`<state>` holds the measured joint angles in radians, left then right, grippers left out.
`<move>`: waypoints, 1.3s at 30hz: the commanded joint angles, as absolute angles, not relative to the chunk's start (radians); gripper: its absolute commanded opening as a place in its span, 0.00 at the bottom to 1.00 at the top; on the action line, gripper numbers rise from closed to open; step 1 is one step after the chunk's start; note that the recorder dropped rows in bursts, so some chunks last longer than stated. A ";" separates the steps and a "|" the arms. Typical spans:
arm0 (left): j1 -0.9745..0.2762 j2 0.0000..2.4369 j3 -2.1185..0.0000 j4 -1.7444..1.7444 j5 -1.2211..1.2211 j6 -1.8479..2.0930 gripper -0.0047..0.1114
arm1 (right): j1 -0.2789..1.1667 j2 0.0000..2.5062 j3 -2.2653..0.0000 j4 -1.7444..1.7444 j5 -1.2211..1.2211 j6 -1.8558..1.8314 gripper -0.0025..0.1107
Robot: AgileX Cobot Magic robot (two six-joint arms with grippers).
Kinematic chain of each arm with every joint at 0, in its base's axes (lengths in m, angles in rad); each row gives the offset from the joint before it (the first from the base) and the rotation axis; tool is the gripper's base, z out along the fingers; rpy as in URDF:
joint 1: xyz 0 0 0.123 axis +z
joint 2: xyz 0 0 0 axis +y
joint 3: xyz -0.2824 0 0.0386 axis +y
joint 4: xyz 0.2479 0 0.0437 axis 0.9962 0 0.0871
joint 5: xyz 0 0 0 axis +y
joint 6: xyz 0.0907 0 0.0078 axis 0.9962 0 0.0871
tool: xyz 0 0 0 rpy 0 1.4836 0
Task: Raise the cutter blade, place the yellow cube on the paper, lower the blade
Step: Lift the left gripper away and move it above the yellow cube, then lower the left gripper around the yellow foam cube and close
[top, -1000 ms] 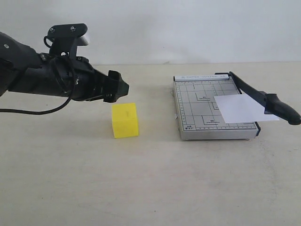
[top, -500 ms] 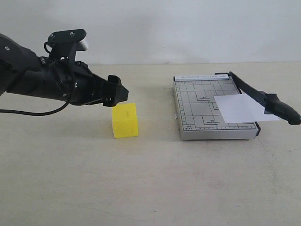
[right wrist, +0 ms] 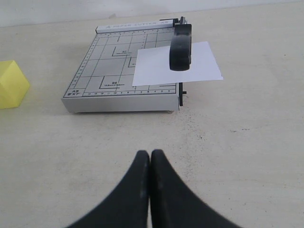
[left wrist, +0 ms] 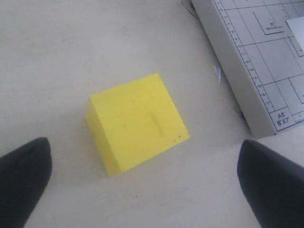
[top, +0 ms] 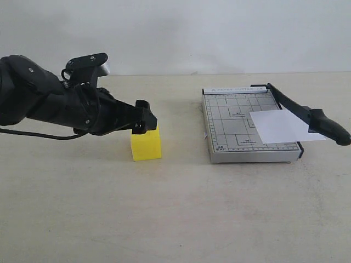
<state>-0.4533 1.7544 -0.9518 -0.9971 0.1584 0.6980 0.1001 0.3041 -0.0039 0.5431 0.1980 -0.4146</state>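
The yellow cube [top: 146, 144] sits on the table left of the grey cutter board [top: 233, 131]. My left gripper [top: 143, 121] hovers just over the cube's top, open wide. In the left wrist view both black fingers [left wrist: 26, 175] stand clear of the cube [left wrist: 137, 124], one on each side. The paper [top: 282, 126] lies on the board's right part and sticks out past its edge. The cutter blade [top: 307, 115] slants over the paper, its handle off the board. My right gripper [right wrist: 150, 155] is shut and empty, low over the table in front of the board [right wrist: 118, 71].
The left arm's black body [top: 49, 101] and its cable stretch in from the left edge. Bare beige tabletop [top: 175, 208] lies in front of the cube and board. A pale wall [top: 219, 33] closes off the back.
My left gripper has come down and slightly right, onto the cube's top edge, and its jaws have spread wider. Cube, paper and blade have not moved.
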 commanded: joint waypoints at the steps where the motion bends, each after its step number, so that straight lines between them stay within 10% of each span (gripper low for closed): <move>1: -0.450 1.787 -1.015 -1.038 0.195 0.587 0.99 | 0.102 0.299 0.000 0.544 0.198 -0.417 0.02; 28: -0.446 1.836 -1.111 -0.637 0.240 0.285 0.95 | 0.102 0.299 0.000 0.544 0.198 -0.417 0.02; 39: -0.451 1.861 -1.155 -0.587 0.319 0.780 0.95 | 0.102 0.299 0.000 0.544 0.198 -0.417 0.02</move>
